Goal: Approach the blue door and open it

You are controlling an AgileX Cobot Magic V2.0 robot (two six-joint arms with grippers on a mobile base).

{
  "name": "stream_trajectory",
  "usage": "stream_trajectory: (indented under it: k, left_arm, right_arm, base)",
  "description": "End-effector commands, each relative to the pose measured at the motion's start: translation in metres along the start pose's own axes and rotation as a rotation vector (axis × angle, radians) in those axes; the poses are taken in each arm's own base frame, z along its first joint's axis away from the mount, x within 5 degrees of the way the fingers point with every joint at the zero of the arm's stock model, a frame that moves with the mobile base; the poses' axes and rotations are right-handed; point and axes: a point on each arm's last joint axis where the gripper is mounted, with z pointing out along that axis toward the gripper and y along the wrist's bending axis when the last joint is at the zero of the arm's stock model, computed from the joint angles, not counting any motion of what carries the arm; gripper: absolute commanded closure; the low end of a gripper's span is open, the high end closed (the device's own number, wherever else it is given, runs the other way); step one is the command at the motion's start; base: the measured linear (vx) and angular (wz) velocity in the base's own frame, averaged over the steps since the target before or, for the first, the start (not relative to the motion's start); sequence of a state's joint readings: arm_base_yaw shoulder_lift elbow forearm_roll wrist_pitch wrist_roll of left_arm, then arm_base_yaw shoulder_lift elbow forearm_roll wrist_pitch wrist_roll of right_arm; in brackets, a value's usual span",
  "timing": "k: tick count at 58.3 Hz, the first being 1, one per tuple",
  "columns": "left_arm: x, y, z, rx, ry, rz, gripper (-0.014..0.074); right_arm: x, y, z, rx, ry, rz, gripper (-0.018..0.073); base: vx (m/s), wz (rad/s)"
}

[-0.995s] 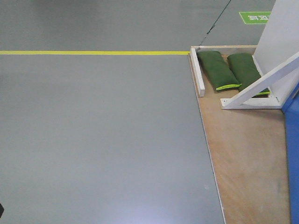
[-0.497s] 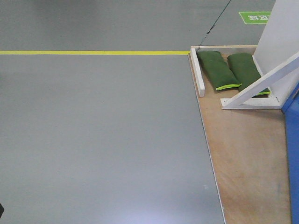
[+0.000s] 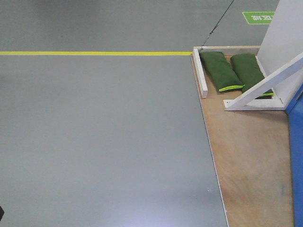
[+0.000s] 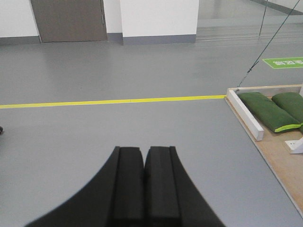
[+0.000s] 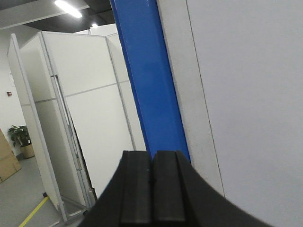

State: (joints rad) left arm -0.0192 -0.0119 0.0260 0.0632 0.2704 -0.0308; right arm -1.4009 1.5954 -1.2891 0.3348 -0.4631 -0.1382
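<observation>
**Grippers shut and empty; door just beyond right gripper**

Left gripper (image 4: 144, 156): pads pressed together, nothing between them, over grey floor (image 4: 118, 127). Yellow line (image 4: 113, 101) ahead; plywood base (image 4: 284, 163) with green bags (image 4: 265, 111) to its right.

Right gripper (image 5: 152, 158): pads together, nothing held. Door (image 5: 149, 80) edge rises directly behind and above its tips; contact cannot be told. White panel (image 5: 246, 94) adjoins the door's right side.

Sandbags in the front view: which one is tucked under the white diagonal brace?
The sandbag farther right, nearest the white panel; the diagonal brace crosses over its near end. The other sandbag lies uncovered beside the white rail.
</observation>
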Motion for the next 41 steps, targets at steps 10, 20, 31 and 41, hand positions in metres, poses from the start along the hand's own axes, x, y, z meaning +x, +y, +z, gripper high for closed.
stream_trajectory:
  k: [10, 20, 31, 41]
  left_arm:
    - [-0.017, 0.000, -0.004, 0.003, -0.121, -0.007, 0.0524]
    - [-0.017, 0.000, -0.004, 0.003, -0.121, -0.007, 0.0524]
    - [-0.017, 0.000, -0.004, 0.003, -0.121, -0.007, 0.0524]
    - [-0.017, 0.000, -0.004, 0.003, -0.121, -0.007, 0.0524]
  right_arm:
    - [-0.071, 0.014, -0.030, -0.068, -0.161, -0.046, 0.0547]
    - [-0.084, 0.028, -0.042, -0.114, -0.183, -0.027, 0.0547]
    - [-0.096, 0.047, -0.055, -0.174, -0.207, -0.001, 0.0547]
    - [-0.104, 0.064, -0.070, -0.242, -0.190, 0.023, 0.0547]
  base:
    - [0.00, 0.00]
    - [0.00, 0.00]
    - [0.00, 0.00]
    - [0.00, -0.01]
